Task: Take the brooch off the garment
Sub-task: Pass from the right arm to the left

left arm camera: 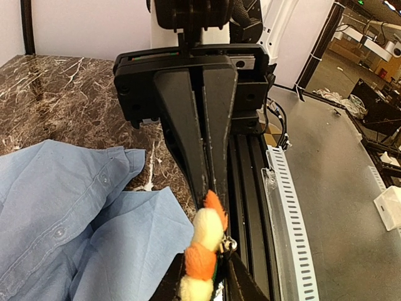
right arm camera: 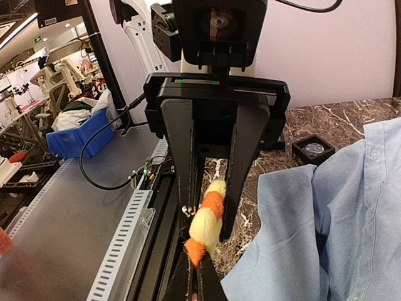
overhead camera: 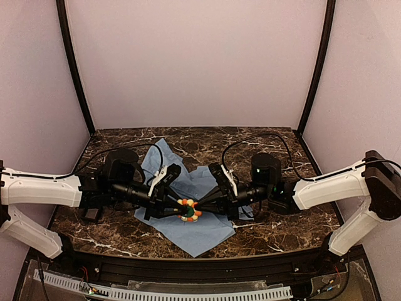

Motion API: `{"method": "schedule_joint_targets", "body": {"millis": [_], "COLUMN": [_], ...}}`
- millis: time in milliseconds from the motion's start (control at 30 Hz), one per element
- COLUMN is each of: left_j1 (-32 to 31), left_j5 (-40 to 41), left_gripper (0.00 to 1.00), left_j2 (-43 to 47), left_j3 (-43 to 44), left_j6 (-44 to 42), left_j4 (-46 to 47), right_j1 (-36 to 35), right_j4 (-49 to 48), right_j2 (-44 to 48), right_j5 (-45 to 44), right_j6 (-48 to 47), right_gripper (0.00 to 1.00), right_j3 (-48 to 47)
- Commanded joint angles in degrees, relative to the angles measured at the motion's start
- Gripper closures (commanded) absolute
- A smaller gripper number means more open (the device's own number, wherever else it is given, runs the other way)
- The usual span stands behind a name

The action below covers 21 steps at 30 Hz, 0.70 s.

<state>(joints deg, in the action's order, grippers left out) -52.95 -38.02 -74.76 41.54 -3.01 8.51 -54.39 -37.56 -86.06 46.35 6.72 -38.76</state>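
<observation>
The brooch (overhead camera: pixel 188 210), with orange and yellow petals, is held between both grippers just above the front part of the light blue garment (overhead camera: pixel 200 233). My left gripper (overhead camera: pixel 182 207) comes in from the left, its fingers closed on the brooch's two faces. My right gripper (overhead camera: pixel 195 209) comes in from the right, shut on the brooch's rim. In the left wrist view the brooch (left arm camera: pixel 203 251) sits in my left gripper (left arm camera: pixel 207 290), with the shirt (left arm camera: pixel 62 219) lying to its left. In the right wrist view my right gripper (right arm camera: pixel 203 273) pinches an orange petal of the brooch (right arm camera: pixel 210 216); the shirt (right arm camera: pixel 338 219) lies to the right.
The marble table (overhead camera: pixel 282 141) has purple walls on three sides. A small black square box (right arm camera: pixel 311 149) sits on the table to the left of the shirt. A black rail with a white slotted strip (overhead camera: pixel 188 292) runs along the near edge.
</observation>
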Motion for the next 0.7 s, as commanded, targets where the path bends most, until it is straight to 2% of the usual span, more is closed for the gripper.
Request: {"method": "schedule_joint_targets", "body": {"millis": [0,333,533,667], "left_j1": [-0.2,-0.2,-0.2,-0.2], "left_j5": [0.5,0.2,0.6,0.8], "left_gripper": [0.81,0.88,0.76,0.73], "left_j2": [1.9,1.8,2.4,2.7], "left_j3": [0.6,0.6,0.4,0.3], "left_j6": [-0.4,-0.4,-0.5,-0.5], "left_j4": [-0.4,-0.7,-0.6,-0.6], "right_j1": [-0.6,-0.6,-0.6,-0.6], "right_j4": [-0.4,-0.9,-1.2,-1.4], "right_j2": [0.6,1.9,2.5,2.6], "right_j5": [-0.9,-2.2,-2.7,-2.8], "right_j6": [0.5,0.5,0.6,0.8], "right_gripper": [1.00,1.00,1.00,1.00], "right_j3": [-0.5,0.8,1.4,1.6]}}
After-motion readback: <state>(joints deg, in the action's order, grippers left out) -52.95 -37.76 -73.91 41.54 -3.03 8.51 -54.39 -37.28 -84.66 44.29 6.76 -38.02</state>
